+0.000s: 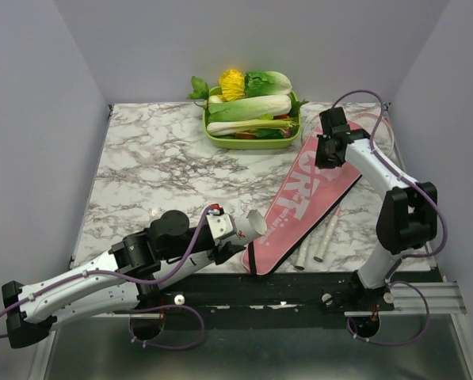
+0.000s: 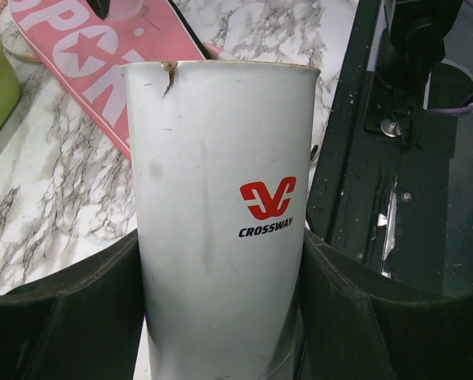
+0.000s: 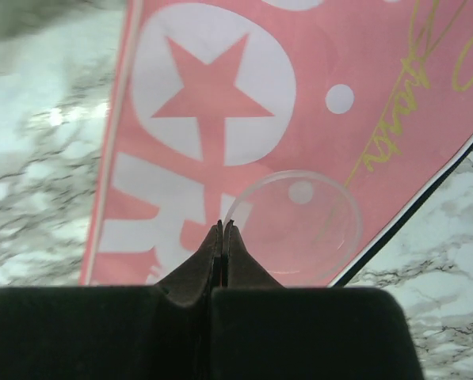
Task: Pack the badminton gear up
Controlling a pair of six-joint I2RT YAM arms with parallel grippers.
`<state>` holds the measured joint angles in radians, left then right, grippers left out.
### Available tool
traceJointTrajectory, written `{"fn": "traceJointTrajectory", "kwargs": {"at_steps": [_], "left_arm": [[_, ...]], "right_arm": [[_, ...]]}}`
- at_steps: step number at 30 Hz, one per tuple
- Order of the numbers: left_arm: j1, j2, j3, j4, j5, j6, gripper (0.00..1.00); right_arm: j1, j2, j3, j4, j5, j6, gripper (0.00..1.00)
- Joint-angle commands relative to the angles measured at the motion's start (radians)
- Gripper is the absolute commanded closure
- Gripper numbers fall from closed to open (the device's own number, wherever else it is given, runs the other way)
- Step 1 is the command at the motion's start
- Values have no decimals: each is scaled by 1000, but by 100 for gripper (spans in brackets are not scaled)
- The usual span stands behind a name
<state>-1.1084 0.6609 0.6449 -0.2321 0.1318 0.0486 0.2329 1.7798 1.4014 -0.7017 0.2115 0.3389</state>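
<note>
Left tool (image 2: 220,245) clamps white tube (image 2: 212,134), lower left of table (image 1: 157,166). Looks light, thin-walled, crushable, so grip mid-body. Right tool (image 3: 223,226) is pinched shut at clear cap (image 3: 299,229) rim on pink cover (image 3: 212,95); hold unclear.

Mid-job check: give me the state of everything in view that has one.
left end effector: gripping the white tube
white tube: held, small crack in its rim
right end effector: shut, tips at the clear lid's rim
clear lid: over the pink cover, off the tube
pink cover: flat on the table
racket handles: poking out by the cover's near end, heads partly in view
green tray: full of vegetables
</note>
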Motion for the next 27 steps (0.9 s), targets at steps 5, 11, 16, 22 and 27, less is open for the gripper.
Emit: {"fn": "traceJointTrajectory", "kwargs": {"at_steps": [5,11,16,22,27], "left_arm": [[-2,11,18,-15,-6,-61,100],[-2,20,21,-18,-1,-64,100],[-2,16,22,-19,8,-69,100],[-4,19,25,-19,29,-70,100],[-2,0,21,-9,58,-72,100]], "right_arm": [[71,-342,-51,-32,-288,-20,99],[140,-539,-103,-41,-582,-49,99],[190,-675,-111,-68,-837,-60,99],[318,-720,-119,-101,-923,-48,99],[382,-752,-179,-26,-1000,-9,99]]}}
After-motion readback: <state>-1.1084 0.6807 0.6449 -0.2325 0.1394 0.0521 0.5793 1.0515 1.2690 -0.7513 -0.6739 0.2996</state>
